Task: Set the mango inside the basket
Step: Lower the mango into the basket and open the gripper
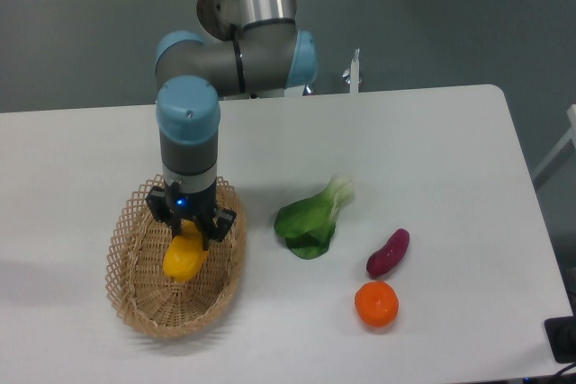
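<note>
Gripper (188, 233) holds mango (184, 257) over basket (135, 299).

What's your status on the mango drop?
Hand shut on mango. Mango over the basket interior, not released. Nothing in the way; bok choy, sweet potato, orange off to the side.

The arm reaches down from its base, wrist vertical. Its gripper (189, 233) points straight down — fingers closed on the mango (184, 257).
</note>
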Tool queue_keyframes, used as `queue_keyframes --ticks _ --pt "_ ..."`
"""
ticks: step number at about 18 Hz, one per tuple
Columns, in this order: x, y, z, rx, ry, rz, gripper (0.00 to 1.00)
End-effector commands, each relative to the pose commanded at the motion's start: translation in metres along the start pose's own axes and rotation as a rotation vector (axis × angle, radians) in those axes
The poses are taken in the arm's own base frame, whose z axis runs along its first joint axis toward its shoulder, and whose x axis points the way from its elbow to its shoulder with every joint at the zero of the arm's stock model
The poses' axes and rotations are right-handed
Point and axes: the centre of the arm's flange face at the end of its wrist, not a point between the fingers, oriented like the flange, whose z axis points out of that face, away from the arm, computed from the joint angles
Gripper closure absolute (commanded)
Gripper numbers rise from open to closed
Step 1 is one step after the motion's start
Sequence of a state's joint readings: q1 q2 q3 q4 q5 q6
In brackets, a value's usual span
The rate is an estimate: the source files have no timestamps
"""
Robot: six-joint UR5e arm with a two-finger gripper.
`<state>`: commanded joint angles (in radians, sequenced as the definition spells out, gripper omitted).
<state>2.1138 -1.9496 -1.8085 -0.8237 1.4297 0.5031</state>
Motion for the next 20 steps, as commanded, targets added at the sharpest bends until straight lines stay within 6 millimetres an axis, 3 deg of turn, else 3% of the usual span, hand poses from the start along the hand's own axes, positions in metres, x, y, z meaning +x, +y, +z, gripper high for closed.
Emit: queue_keyframes --ticks 9,12,13,14,15,16,18,20 --pt "0.006 0.001 0.023 -0.046 0.001 0.049 0.55" --pt "0.005 0.001 0.025 -0.054 -0.009 0.050 0.50" --pt "0.003 0.000 0.023 -0.051 -0.011 0.049 0.44" --pt "0.004 -0.002 0.023 -0.048 -0.012 0.054 0.28" --pt "0.003 -0.002 0.021 -0.048 -0.017 0.068 0.06" --pt "0.002 -0.002 0.018 -0.044 -0.022 0.080 0.00" --pt "0.003 -0.003 0.012 -0.035 -0.027 0.083 0.00" --pt "0.001 -0.011 -0.007 -0.004 -0.047 0.087 0.00"
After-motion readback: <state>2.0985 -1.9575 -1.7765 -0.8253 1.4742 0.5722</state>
